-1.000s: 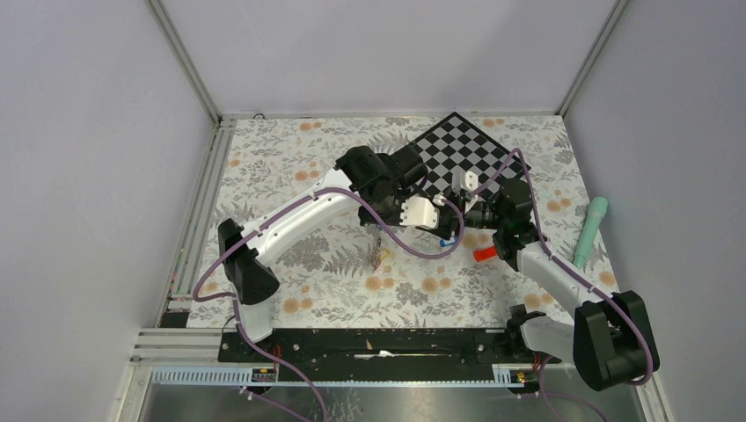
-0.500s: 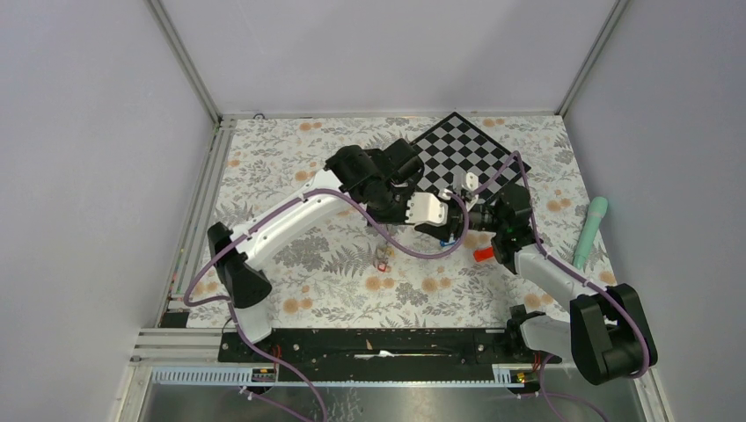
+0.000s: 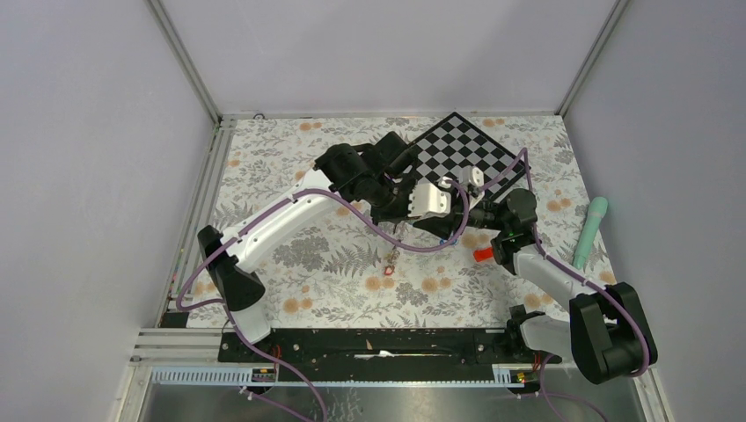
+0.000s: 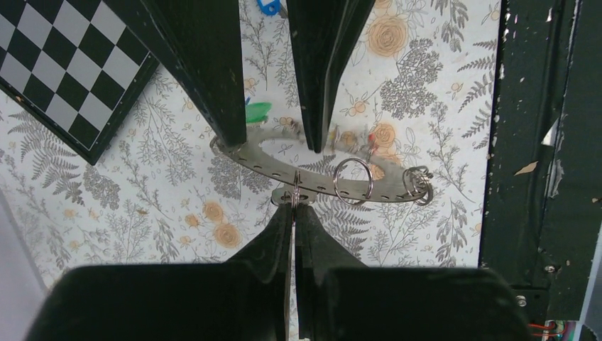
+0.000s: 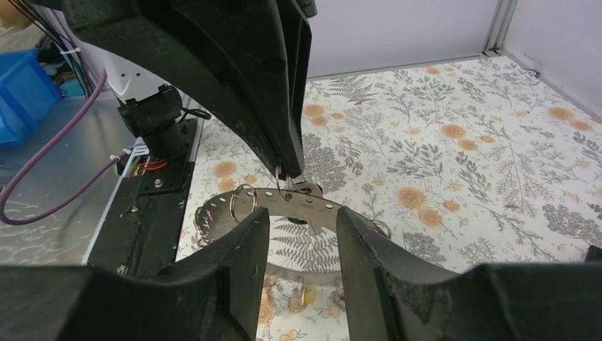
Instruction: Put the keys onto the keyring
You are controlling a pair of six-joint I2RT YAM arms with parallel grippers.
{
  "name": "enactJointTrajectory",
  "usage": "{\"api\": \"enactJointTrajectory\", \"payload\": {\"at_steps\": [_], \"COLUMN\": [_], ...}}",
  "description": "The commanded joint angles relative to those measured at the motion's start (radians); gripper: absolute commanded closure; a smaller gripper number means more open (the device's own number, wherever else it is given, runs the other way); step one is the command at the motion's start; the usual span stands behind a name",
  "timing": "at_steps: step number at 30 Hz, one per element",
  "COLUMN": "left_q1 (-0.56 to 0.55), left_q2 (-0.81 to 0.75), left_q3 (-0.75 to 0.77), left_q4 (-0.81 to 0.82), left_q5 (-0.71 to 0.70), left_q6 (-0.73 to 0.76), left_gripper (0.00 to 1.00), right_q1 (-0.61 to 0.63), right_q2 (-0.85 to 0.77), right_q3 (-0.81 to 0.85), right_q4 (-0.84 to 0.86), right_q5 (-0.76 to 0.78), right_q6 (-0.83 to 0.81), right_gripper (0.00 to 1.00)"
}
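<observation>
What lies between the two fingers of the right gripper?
The keyring: its flat, holed band crosses the gap of the open right gripper, as the right wrist view shows. The left gripper, shut, pinches its edge there.

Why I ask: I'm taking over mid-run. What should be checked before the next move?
1. Left tool shut on the small loop at the edge of the ring: ok.
2. Right tool straddling the ring: ok.
3. Right tool actually pressing on the ring: cannot tell.
4. Loop threaded through a hole in the ring: cannot tell.
5. Every key on the ring: not ok. The blue-tagged key lies apart on the table.
</observation>
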Motion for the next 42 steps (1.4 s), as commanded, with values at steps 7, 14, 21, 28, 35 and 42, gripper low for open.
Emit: {"api": "enactJointTrajectory", "payload": {"at_steps": [7,14,21,28,35,42], "left_q1": [0.004,0.003,0.003,0.004,0.006,0.110], "left_q2": [-0.001,0.004,0.007,0.009,0.008,-0.070], "left_q3": [0.014,0.013,0.013,0.010,0.000,-0.037], "left_q4": [0.069,0.068,0.068,0.070,0.071,0.130], "left_q5": [0.073,0.076,0.084,0.085,0.096,0.252], "left_q6": [-0.038,-0.039,-0.041,-0.042,-0.045,-0.012], "left_gripper": [1.00,1.00,1.00,1.00,1.00,0.55], "right_q1": [0.044,0.053,0.063,0.064,0.063,0.042], "right_q2": [0.015,0.020,0.033,0.037,0.026,-0.007], "right_q3": [0.026,0.038,0.048,0.059,0.065,0.097], "right_q4": [0.096,0.092,0.087,0.078,0.078,0.133], "right_q5": [0.002,0.006,0.009,0.013,0.009,-0.008], "right_q6": [0.049,0.051,0.052,0.055,0.056,0.121], "right_gripper": [0.55,0.60,0.70,0.89,1.00,1.00]}}
